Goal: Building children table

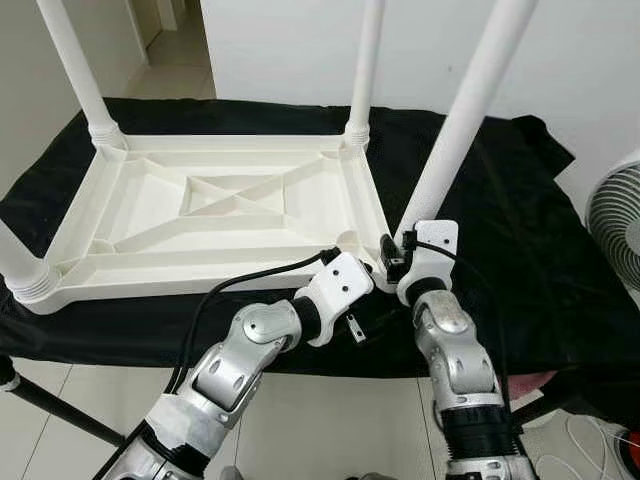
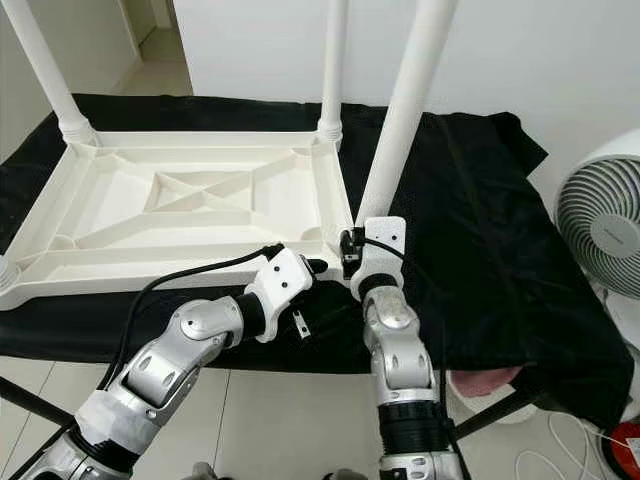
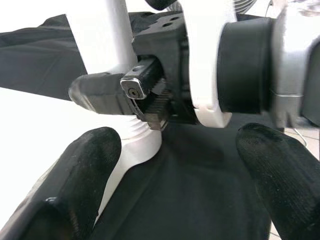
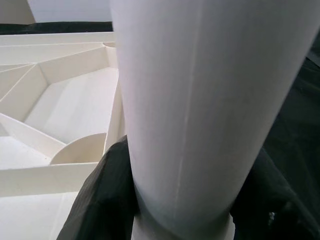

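Tabletop (image 1: 230, 205) inverted on cloth (image 1: 500, 230); fan (image 1: 615, 225) right of cloth.

White wall (image 1: 290, 50) straight ahead of me, pale tiled floor (image 1: 330, 425) underneath. Black cloth (image 1: 520, 250) drapes the work surface. A white fan (image 2: 600, 225) stands to my right, a doorway (image 1: 170, 40) opens far left.

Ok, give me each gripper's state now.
Left gripper: open, holding nothing, beside the table leg.
Right gripper: closed on that leg's base.
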### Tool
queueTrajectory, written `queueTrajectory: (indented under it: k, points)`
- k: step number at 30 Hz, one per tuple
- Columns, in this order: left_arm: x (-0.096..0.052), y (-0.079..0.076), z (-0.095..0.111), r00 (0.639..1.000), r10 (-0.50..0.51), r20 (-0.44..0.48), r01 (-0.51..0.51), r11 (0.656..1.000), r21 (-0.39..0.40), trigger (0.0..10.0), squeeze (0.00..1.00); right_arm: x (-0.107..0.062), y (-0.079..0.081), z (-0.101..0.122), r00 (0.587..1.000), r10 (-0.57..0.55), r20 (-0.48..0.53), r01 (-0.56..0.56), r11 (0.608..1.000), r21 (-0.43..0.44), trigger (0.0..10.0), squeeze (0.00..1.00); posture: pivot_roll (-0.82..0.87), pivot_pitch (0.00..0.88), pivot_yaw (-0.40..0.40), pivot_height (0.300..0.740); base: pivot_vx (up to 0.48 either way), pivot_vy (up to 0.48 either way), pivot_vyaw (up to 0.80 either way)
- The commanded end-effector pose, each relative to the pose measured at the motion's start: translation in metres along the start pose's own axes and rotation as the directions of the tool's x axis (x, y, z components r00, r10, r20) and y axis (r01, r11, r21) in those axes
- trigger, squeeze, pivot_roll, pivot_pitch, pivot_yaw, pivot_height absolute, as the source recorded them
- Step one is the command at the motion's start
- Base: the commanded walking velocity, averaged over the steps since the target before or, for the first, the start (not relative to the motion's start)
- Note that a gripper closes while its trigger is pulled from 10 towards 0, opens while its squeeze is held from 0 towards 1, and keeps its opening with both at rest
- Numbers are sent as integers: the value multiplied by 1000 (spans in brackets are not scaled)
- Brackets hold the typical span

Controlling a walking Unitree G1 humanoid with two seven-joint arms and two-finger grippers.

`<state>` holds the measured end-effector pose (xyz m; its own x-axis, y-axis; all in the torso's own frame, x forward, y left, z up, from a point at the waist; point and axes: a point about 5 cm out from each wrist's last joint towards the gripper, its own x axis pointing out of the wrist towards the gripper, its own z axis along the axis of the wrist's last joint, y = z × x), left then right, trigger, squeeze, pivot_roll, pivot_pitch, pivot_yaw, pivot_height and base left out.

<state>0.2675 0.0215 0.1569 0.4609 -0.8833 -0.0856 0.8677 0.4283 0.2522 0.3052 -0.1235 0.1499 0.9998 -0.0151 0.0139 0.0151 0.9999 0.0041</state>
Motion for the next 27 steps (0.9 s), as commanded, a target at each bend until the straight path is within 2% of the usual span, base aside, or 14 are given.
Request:
queueTrajectory:
  k: [1,5,6,7,8,15,19,22,23,25,27]
  points:
    - [2,-1,1,1000,-26,-5,26,1000,5,10000,0,-5,0,-14,997,-23,-76,23,1000,-1,10000,0,-119,60,6,740,0,0,0]
    - [1,-2,1,1000,-30,-7,30,1000,5,10000,0,-5,-1,-11,997,-29,-76,31,999,15,10000,0,-121,62,9,740,0,0,0]
    - [1,-2,0,1000,-31,-8,31,1000,5,10000,0,-5,-2,-11,997,-27,-71,27,1000,9,10000,624,-121,62,9,740,0,0,0]
    - [1,-2,0,1000,-31,-8,31,1000,5,10000,0,-5,-2,-11,997,-27,-71,27,1000,9,10000,624,-121,62,9,740,0,0,0]
    - [1,-2,0,1000,-30,-8,30,1000,5,10000,0,-5,-2,-10,998,-21,-62,22,1000,10,10000,1000,-121,62,9,740,0,0,0]
    - [1,-1,1,1000,-26,-5,26,1000,2,10000,0,-4,-4,-3,999,18,-31,-17,999,49,10000,1000,-119,62,6,740,0,0,0]
    - [2,-1,2,1000,-24,-2,24,1000,-1,10000,0,-3,-7,-4,994,108,-36,-105,992,67,10000,1000,-123,60,4,740,0,0,0]
    - [2,-1,2,1000,-24,-1,24,1000,0,10000,0,-2,-8,-4,982,184,-40,-182,983,32,10000,1000,-123,60,4,740,0,0,0]
    - [2,-1,2,1000,-25,-1,25,1000,0,10000,0,0,-11,-6,969,241,-47,-240,971,9,10000,0,-125,61,6,740,0,0,0]
    - [2,-1,2,1000,-25,0,25,1000,0,10000,0,1,-13,-7,960,275,-53,-276,961,-6,10000,0,-125,61,6,740,0,0,0]
    - [3,-1,3,1000,-26,0,26,1000,1,10000,0,6,-20,-8,924,377,-60,-380,924,-45,10000,0,-127,61,8,740,0,0,0]
